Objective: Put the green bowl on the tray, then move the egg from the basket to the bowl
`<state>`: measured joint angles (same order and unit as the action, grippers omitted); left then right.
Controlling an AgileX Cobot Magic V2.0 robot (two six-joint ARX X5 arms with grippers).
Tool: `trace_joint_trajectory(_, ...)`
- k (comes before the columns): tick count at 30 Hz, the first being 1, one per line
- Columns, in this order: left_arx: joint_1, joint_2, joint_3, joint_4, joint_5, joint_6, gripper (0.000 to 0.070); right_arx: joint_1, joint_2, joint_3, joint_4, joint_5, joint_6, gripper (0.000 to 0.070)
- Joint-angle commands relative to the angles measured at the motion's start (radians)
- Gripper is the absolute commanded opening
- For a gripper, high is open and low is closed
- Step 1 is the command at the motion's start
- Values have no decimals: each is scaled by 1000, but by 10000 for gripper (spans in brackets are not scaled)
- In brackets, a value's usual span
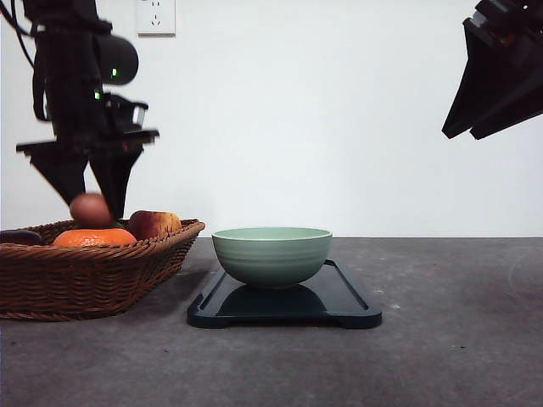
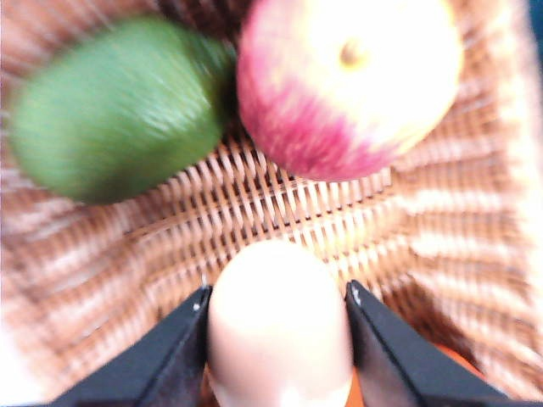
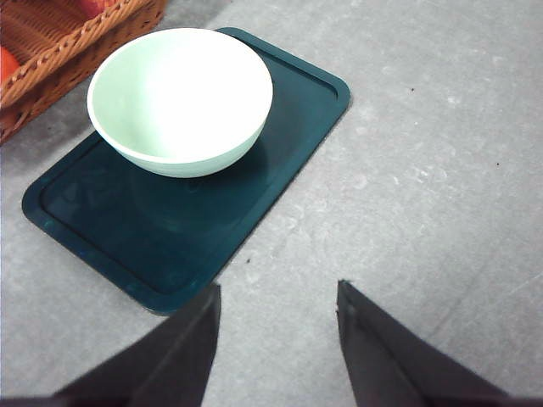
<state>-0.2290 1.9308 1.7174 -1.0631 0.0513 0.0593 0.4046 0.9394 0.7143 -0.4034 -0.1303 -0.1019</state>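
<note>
Front view. The green bowl (image 1: 271,254) stands empty on the black tray (image 1: 352,309), toward the tray's basket end; this part of the task looks done. The wicker basket (image 1: 85,275) sits just beside the tray and holds a tangerine (image 1: 93,238) and an apple (image 1: 154,224). The left gripper (image 1: 91,203) hangs over the basket, fingers clamped on the egg (image 1: 91,209), which sits just above the tangerine, about level with the basket rim. The right gripper (image 1: 492,93) is raised well above the table (image 1: 450,339), on the tray's far side from the basket; from this angle I cannot tell how its jaws stand.

Left wrist view. The egg (image 2: 280,326) is held between the two black fingers (image 2: 170,356), one on each side. Beneath lie the basket weave (image 2: 280,212), the apple (image 2: 348,85) and a green fruit (image 2: 114,106). The picture is blurred.

Right wrist view. The right gripper (image 3: 276,339) has its fingers spread, nothing between them, above bare table near the tray (image 3: 170,246). The bowl (image 3: 180,97) is empty.

Step in hand, as judged: carrying the egg to the bowl. Lift clear of the basket rim, keep the squeeze steady, travel level until centred over the bowl, lower close to its bottom before letting go; a drop from height risks a crack.
</note>
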Motion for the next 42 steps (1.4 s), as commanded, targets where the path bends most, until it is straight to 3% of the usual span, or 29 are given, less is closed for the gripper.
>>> trace_joint_trajectory(1,-11,-2,52,-15,7,0,146,3,7,5,5,1,-2,266)
trace_joint_trajectory(6,-43,-61,86,7,91,-11,147,3,7,5,5,1,-2,266)
trace_joint_trajectory(10,-92,-94,86,94,167,-35,147,3,7,5,5,0,-2,266)
trace_joint_trajectory(17,-226,-76,86,272,184,-42,146,3,7,5,5,0,-2,266)
trace_joint_trajectory(24,-337,-15,86,332,159,-35,146,3,7,5,6,0,-3,266)
trace_joint_trajectory(29,-388,42,86,329,33,19,146,3,7,5,5,0,-3,266)
trace_joint_trajectory(42,-404,204,86,338,-12,26,146,3,7,5,6,0,-3,266)
